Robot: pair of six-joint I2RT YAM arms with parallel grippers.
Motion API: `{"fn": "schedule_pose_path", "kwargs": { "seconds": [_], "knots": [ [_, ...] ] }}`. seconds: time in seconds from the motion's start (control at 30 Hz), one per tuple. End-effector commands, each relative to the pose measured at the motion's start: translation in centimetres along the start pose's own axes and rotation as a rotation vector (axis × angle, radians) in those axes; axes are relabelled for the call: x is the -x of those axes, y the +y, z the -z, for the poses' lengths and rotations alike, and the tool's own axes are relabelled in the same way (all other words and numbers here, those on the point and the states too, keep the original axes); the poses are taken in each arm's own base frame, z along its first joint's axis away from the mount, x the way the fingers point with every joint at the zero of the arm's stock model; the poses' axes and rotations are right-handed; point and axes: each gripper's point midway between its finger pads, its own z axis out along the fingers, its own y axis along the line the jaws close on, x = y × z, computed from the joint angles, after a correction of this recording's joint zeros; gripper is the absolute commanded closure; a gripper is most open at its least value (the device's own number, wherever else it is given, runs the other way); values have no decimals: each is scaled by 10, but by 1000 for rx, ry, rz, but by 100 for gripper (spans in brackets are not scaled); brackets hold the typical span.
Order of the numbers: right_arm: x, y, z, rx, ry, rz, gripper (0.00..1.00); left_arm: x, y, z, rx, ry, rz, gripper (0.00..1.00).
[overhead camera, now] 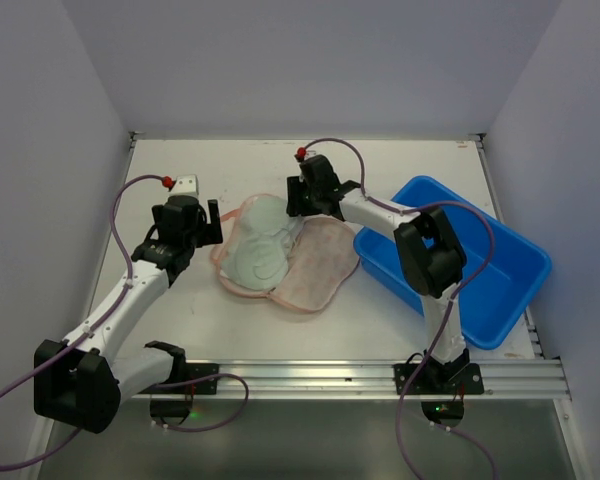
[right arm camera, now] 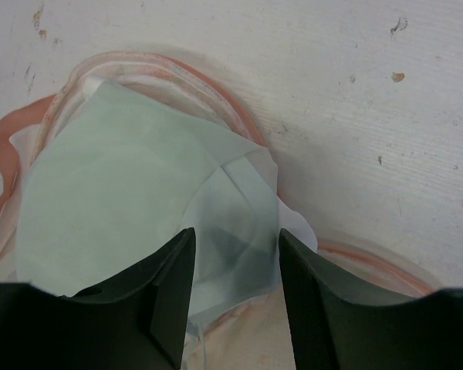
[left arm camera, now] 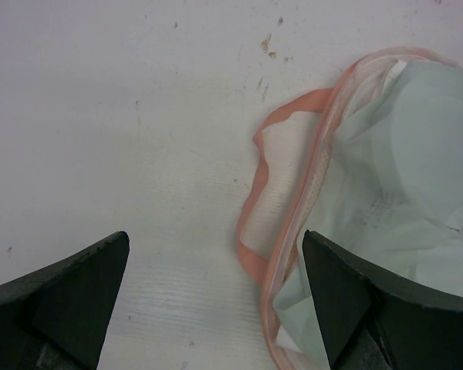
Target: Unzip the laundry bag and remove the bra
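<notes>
- Two halves of the laundry bag lay unzipped and spread flat at mid-frame, with the bra exposed on the left half.
- Right gripper hovered over the bra's upper edge, jaws partly open astride a fold, nothing pinched, apparently lining up a grab.
- Left gripper sat wide open and empty beside the bag's left rim, likely to pin it.

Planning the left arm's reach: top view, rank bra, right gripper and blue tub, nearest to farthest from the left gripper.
From the left gripper:
1. bra, just to its right.
2. right gripper, over the bra's far edge.
3. blue tub, far right.
</notes>
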Motion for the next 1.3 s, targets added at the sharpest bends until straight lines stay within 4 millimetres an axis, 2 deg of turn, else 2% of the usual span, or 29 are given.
{"fn": "schedule_pose_path", "kwargs": {
  "seconds": [0.0, 0.5, 0.6, 0.63, 0.7, 0.73, 0.77, 0.93, 0.97, 1.03, 1.07, 1.17, 1.27],
  "knots": [
    [19, 17, 0, 74, -43, 24, 51, 10, 3, -2, 13, -31, -3, 2],
    [6, 17, -13, 90, 6, 29, 59, 9, 3, -2, 12, -30, -4, 2],
    [11, 18, -9, 87, -7, 29, 73, 10, 3, -1, 12, -31, -4, 2],
    [12, 19, -6, 87, -12, 30, 83, 10, 2, -1, 11, -33, -4, 2],
    [19, 22, 1, 95, -32, 35, 92, 10, 3, -1, 13, -33, -3, 2],
    [27, 27, 10, 110, -52, 41, 98, 11, 3, -1, 12, -36, -2, 2],
    [31, 31, 17, 122, -62, 43, 100, 10, 4, -1, 15, -33, -2, 2],
    [61, 68, 67, 214, -152, 86, 100, 13, 5, 0, 21, -42, 0, 2],
    [73, 77, 86, 238, -190, 97, 100, 14, 5, 0, 24, -44, 2, 2],
    [82, 91, 106, 265, -227, 113, 100, 14, 6, 1, 27, -46, 3, 2],
    [93, 98, 124, 285, -265, 108, 100, 14, 7, 2, 33, -47, 5, 2],
    [110, 102, 152, 285, -305, 62, 100, 17, 10, 4, 47, -59, 14, 2],
    [132, 105, 190, 284, -376, 23, 100, 21, 15, 9, 67, -82, 28, 2]
  ]
}}
